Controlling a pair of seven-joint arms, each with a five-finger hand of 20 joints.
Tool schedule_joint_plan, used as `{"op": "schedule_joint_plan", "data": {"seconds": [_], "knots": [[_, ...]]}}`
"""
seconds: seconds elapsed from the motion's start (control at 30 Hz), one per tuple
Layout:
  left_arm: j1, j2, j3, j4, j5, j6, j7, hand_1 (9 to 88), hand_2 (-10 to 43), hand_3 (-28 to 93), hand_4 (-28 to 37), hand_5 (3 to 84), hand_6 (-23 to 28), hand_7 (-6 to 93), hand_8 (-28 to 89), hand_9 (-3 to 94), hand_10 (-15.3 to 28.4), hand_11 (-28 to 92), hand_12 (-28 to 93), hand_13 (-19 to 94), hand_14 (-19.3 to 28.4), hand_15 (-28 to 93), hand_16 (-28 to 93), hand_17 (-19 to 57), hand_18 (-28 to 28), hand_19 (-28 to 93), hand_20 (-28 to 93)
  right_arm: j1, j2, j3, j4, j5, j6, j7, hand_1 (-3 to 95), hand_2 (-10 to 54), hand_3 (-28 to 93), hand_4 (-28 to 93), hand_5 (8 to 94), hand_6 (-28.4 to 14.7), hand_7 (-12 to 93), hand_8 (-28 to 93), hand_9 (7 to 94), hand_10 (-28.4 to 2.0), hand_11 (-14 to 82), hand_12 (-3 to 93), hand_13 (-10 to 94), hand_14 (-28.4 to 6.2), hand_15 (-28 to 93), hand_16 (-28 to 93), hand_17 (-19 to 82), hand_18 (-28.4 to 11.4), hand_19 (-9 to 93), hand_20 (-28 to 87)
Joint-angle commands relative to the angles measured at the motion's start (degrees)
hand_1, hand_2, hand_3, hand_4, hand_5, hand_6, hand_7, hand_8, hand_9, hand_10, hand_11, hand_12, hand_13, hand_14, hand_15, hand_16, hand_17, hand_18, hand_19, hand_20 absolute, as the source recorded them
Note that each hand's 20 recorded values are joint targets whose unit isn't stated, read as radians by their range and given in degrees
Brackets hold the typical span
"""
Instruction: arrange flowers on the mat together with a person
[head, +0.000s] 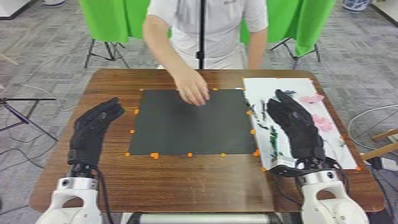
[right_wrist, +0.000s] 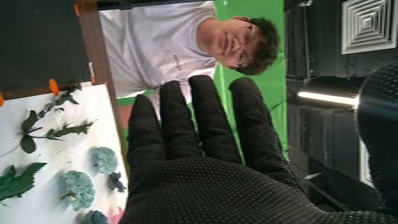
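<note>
The arranging is looking unstarted: ruffled pink flowers (head: 322, 123) and dark-green leafy sprigs (right_wrist: 69, 130) are lying on the white rectangular sheet (head: 266, 86), beside the square dark mat (head: 191, 132). A person's bare hand (head: 190, 86) is hanging over the mat; the black-gloved right hand (right_wrist: 222, 192) is holding its straight fingers slightly spread.

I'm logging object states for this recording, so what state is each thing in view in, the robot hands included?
Left robot hand, partly closed, left of the mat
Right robot hand, open, over the white sheet
Black mat, lying flat
White sheet, spread out right of the mat
Pink flowers, lying on the sheet
Leafy sprigs, lying on the sheet
Person's hand, at the mat's far part, fingers extended
</note>
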Motion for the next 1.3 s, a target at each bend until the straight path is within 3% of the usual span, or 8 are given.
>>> {"op": "schedule_joint_plan", "data": {"seconds": [0.03, 0.4, 0.53, 0.87, 1.2, 1.3], "knots": [[1.24, -0.24, -0.11, -0.14, -0.32, 1.04, -1.14, 32.1, -6.0, 62, -13.8, 48.6, 3.4, 15.4, -6, 42.9, 12.5, 18, 15, 34, 16.4, 17, 5, 7.1, 11.8, 6, 20, -0.81, -0.82, 0.44, -0.62, -0.44, -0.39, 0.2, 14.1, -6.2, 78, -17, 34.8, -3.2, 9, -8, 38.9, -14.7, 3.8, 13.4, 29, -13.1, 8, 14, 17, -9.9, 2, 21], [0.89, 0.36, 0.25, -0.03, -0.61, 1.54, -0.93, 32.2, -5.8, 62, -13.8, 48.6, 3.4, 15.4, -6, 42.9, 12.5, 18, 15, 34, 16.3, 17, 5, 7.0, 11.8, 6, 20, -0.61, -1.02, 0.45, -0.5, -0.81, -1.27, 0.3, 14.1, -6.1, 78, -17, 34.9, -3.2, 9, -8, 39.0, -14.8, 3.8, 13.3, 29, -13.0, 8, 14, 17, -10.0, 2, 21], [0.86, 0.31, 0.16, 0.19, -0.79, 0.64, -0.3, 32.2, -5.7, 62, -13.7, 48.6, 3.3, 15.4, -6, 42.9, 12.6, 18, 15, 34, 16.4, 17, 4, 7.0, 11.8, 6, 20, -0.45, -0.7, 0.63, -0.42, -0.83, -1.86, 0.64, 14.1, -6.1, 78, -17, 34.9, -3.1, 10, -8, 39.0, -14.8, 3.8, 13.4, 29, -12.7, 8, 14, 16, -10.2, 2, 21], [0.33, 0.64, 0.23, 0.27, -0.93, 0.63, -0.13, 31.8, -6.3, 63, -13.5, 48.4, 3.3, 15.3, -6, 42.9, 12.6, 18, 15, 34, 16.4, 17, 4, 7.0, 11.8, 6, 20, -0.18, -0.41, 0.61, -0.44, -0.78, -1.66, 0.69, 14.1, -6.1, 78, -17, 34.9, -3.1, 9, -8, 39.0, -14.7, 3.9, 13.3, 29, -12.7, 8, 14, 17, -10.2, 2, 21], [0.32, 0.0, -0.1, 0.33, -0.45, 0.15, -0.54, 32.2, -5.8, 62, -13.6, 48.6, 3.3, 15.2, -6, 43.0, 12.6, 18, 15, 34, 16.4, 17, 4, 6.9, 11.7, 6, 20, 0.03, -0.53, 0.87, -0.38, -0.97, -2.77, 0.89, 14.2, -6.0, 78, -17, 34.8, -3.2, 9, -8, 38.9, -14.8, 3.8, 13.3, 29, -12.8, 8, 14, 17, -10.2, 2, 21], [0.07, 0.34, -0.12, 0.32, -0.64, 0.39, -0.79, 32.1, -6.0, 62, -13.6, 48.5, 3.3, 15.3, -6, 43.1, 12.5, 18, 15, 34, 16.4, 17, 4, 6.9, 11.7, 6, 20, 0.06, -0.6, 1.07, -0.6, -1.02, -3.38, 1.22, 14.2, -6.1, 78, -17, 34.9, -3.2, 9, -8, 38.9, -14.8, 3.8, 13.4, 29, -12.8, 8, 14, 17, -10.2, 2, 21]]}}
